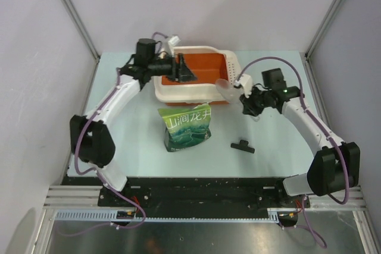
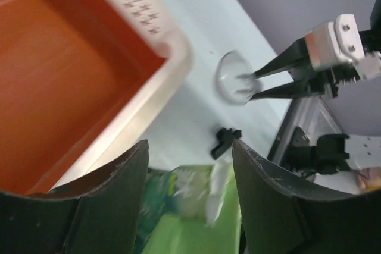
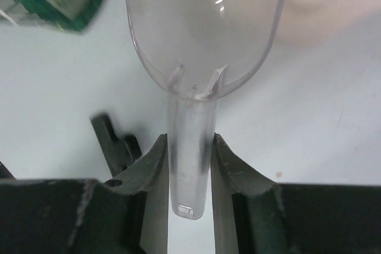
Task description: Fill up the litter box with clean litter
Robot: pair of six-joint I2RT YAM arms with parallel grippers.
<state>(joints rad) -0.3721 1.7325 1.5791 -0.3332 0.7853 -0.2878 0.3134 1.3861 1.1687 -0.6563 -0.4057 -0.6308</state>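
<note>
The litter box point(image 1: 178, 92), orange inside with a wide cream rim, stands at the back middle of the table; its orange floor point(image 2: 53, 81) is bare and no clean litter shows in any view. My left gripper point(image 1: 186, 74) hangs open over the box's left half with nothing between its fingers point(image 2: 128, 171). In front of the box lies a green pouch point(image 1: 187, 126) with white characters, blurred in the left wrist view point(image 2: 196, 218). My right gripper point(image 3: 189, 141) is shut on the handle of a clear plastic scoop point(image 3: 205, 22), held just right of the box point(image 1: 226, 87).
A small black clip point(image 1: 242, 146) lies on the pale table, right of the pouch and near the right gripper point(image 3: 113, 138). Grey walls and metal frame posts close the table at back and sides. A black rail runs along the near edge.
</note>
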